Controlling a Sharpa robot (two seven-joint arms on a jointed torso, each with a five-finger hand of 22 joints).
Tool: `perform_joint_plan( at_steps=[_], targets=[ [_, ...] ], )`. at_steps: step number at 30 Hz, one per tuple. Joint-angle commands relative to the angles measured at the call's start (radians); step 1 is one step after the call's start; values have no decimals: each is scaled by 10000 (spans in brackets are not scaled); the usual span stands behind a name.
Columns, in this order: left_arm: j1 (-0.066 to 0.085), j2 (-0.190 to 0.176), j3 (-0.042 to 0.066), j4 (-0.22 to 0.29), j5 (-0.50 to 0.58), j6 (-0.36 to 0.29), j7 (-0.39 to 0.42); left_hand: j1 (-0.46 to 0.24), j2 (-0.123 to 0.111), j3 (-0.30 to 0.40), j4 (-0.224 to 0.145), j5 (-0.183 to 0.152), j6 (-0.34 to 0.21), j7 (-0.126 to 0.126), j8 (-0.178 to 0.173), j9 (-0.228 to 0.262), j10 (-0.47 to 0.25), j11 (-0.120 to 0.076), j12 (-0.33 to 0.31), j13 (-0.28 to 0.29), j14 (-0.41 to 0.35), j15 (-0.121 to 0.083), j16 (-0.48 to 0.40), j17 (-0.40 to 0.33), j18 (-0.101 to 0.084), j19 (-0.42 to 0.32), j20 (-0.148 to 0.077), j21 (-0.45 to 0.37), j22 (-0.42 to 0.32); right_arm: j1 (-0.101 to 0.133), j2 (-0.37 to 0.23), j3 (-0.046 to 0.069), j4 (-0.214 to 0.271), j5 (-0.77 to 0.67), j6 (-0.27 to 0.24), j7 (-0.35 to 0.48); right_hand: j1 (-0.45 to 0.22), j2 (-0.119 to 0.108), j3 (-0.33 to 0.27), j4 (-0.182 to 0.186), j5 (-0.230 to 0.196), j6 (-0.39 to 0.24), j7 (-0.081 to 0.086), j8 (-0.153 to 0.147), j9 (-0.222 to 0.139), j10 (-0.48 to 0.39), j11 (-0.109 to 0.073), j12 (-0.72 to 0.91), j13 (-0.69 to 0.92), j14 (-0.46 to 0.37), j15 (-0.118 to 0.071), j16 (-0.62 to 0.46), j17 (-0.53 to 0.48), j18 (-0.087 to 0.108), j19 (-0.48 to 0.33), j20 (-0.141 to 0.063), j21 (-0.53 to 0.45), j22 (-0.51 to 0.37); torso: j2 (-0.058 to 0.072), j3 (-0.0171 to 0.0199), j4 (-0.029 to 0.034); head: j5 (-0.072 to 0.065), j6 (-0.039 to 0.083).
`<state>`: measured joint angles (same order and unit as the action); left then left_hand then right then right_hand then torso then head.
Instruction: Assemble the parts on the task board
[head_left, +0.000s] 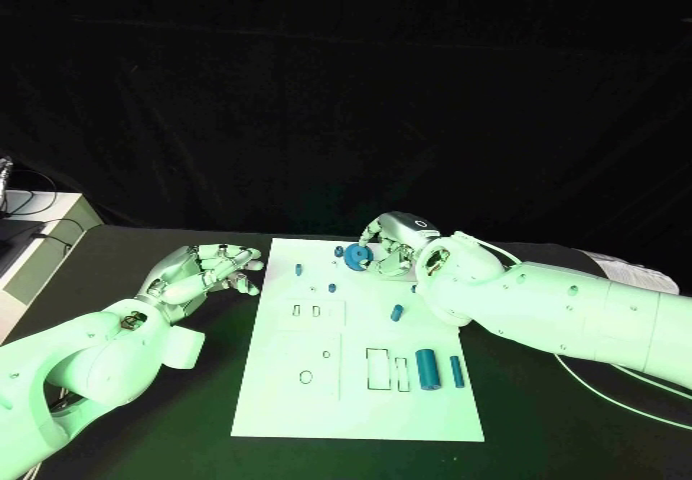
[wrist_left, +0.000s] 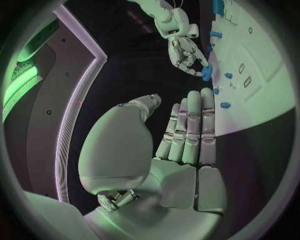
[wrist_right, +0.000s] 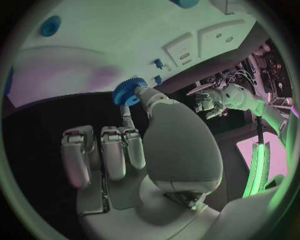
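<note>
**Right hand holds a blue gear at the far end of the board**

The right hand (head_left: 392, 243) pinches the blue gear (head_left: 358, 255) over the far end of the task board (head_left: 361, 400), likely to fit it there. The left hand (head_left: 209, 272) waits beside the board, fingers straight, holding nothing. More blue parts (head_left: 427, 368) lie at the board's near end.

I find no word, number, brand or sign that I can read anywhere before me. The flat white plastic task board (head_left: 361, 400) carries only cut-out slots and holes, no print that I can make out, and my white arms bear no legible marking.
</note>
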<state>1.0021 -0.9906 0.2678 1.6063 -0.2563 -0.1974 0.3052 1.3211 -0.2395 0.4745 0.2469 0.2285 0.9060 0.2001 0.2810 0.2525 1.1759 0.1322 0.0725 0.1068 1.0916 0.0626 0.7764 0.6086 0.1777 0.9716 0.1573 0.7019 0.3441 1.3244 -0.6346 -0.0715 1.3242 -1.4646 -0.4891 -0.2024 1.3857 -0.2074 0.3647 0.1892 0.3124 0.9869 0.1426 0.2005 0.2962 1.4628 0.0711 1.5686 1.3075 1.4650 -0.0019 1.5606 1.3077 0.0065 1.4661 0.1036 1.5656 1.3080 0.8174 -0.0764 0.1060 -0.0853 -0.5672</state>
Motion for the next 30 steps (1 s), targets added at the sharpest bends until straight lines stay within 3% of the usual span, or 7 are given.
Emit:
perform_joint_plan(
  at_steps=[1, 8, 17, 30],
  targets=[
    [2, 27, 7, 19, -24, 192, 41, -50, 64, -32, -5, -30, -82, -5, 53, 11, -73, -17, -17, 14, -57, -8, 47, 9, 18, -75, 15, 33, 10, -55, 242, -30, -157, -1299, -411, -240, -82, -24, 74, 9, -35, 73, 16, 56, -9, 1080, -70, 22, 2633, 982, -69, 41, 2282, -65, 1047, -71, 52, 2628, 23, -8, 23, 9, 5],
    [2, 46, 7, 10, -74, 206, 33, -40, 76, -46, -18, -28, -88, -3, 56, 22, -78, -16, -14, 20, -76, -7, 65, 12, 20, -103, 19, 61, 28, -226, 841, -59, -667, -1867, -635, -507, -117, -37, 87, 28, -98, 84, 12, 53, -11, 1080, -75, 22, 2633, 979, -76, 39, 2270, -65, 1047, -78, 52, 2628, 35, -11, 23, 30, -11],
    [2, 71, 7, -7, -108, 220, 28, -40, 76, -46, -18, -28, -88, -3, 56, 22, -78, -16, -14, 20, -76, -7, 65, 12, 20, -103, 19, 61, 28, -384, 1305, -66, -1137, -2130, -669, -608, -137, -41, 92, 41, -120, 79, 13, 46, -14, 1080, -75, 22, 2633, 976, -77, 36, 2257, -65, 1047, -81, 52, 2628, 96, -30, 71, 1, -20],
    [2, 100, 7, -28, -116, 242, 10, -40, 76, -46, -18, -28, -88, -3, 56, 22, -78, -16, -14, 20, -76, -7, 65, 12, 20, -103, 19, 61, 28, -461, 1637, -69, -1454, -2203, -607, -618, -140, -47, 100, 42, -139, 84, 8, 46, -15, 1080, -78, 22, 2633, 972, -79, 33, 2240, -65, 1047, -83, 52, 2628, 61, -24, 67, 55, -78]
  ],
)
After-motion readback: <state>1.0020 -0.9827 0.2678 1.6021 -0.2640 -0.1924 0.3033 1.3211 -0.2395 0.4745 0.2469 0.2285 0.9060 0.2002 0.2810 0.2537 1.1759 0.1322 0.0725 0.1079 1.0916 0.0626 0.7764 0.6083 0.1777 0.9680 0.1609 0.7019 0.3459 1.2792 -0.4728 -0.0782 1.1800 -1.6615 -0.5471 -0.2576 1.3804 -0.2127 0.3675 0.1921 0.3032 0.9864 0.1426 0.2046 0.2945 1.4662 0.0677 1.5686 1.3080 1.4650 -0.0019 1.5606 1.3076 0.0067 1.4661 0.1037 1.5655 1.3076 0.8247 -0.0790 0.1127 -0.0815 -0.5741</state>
